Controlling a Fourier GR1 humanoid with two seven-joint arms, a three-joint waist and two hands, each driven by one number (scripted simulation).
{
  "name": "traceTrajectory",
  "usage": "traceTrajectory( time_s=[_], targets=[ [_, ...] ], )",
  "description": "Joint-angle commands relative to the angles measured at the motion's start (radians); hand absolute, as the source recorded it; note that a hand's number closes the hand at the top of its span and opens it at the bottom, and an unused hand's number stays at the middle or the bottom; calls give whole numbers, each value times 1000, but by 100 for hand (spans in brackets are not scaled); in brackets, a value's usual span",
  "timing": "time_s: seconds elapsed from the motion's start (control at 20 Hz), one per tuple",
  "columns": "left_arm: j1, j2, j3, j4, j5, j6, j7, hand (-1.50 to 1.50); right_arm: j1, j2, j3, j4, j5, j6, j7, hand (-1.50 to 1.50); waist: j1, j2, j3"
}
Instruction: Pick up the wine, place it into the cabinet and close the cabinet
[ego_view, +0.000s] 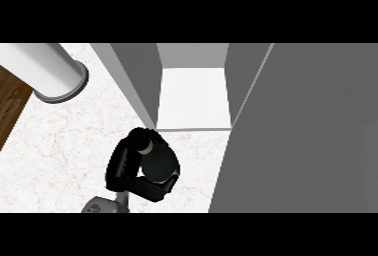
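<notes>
Wine bottle (156, 162): dark, seen from above, lower centre of frame, just below the cabinet's open front. No label or writing readable on it. One black hand (125, 167) wraps it: fingers curled round the bottle's left side and under its lower edge, pinching it; a small pale patch shows near the bottle top. Which arm this is cannot be told for sure; its grey forearm (107, 204) enters at the lower edge, left of centre. The other hand does not show.

Cabinet (193, 95): upper centre, open, white inner floor bare and lit, grey side walls. Its door (295, 140) swings out, filling the right of frame as a flat grey panel.

Desk (59, 150): white marbled top, left and centre. White cylinder with grey rim (52, 70) upper left. Brown wood strip (11, 100) at far left edge.
</notes>
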Motion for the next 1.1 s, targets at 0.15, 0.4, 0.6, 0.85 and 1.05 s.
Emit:
traceTrajectory(
  time_s=[0.15, 0.4, 0.6, 0.85, 1.05],
  targets=[
    [-101, -1, 26, 42, -28, 73, 47, 150, 134, -28, 20, -166, 12, 21, -45, -150, 3, 2, 1],
    [-250, -1, 25, 153, -31, 127, 64, 150, 86, -44, 25, -231, 42, 3, 33, -150, -13, 2, -1],
    [-304, 5, 69, 201, -47, 118, 84, 150, 155, -41, 28, -183, 11, 9, -79, -150, -3, 2, 1],
    [-399, -1, 49, 395, -8, 130, 1, 150, 121, -56, -18, -186, -41, 25, -67, -150, -8, 7, 0],
    [-508, -1, 62, 492, 38, 177, -4, 150, 159, -41, 52, -187, 10, 5, -94, -150, -22, 5, -1]
  ],
)
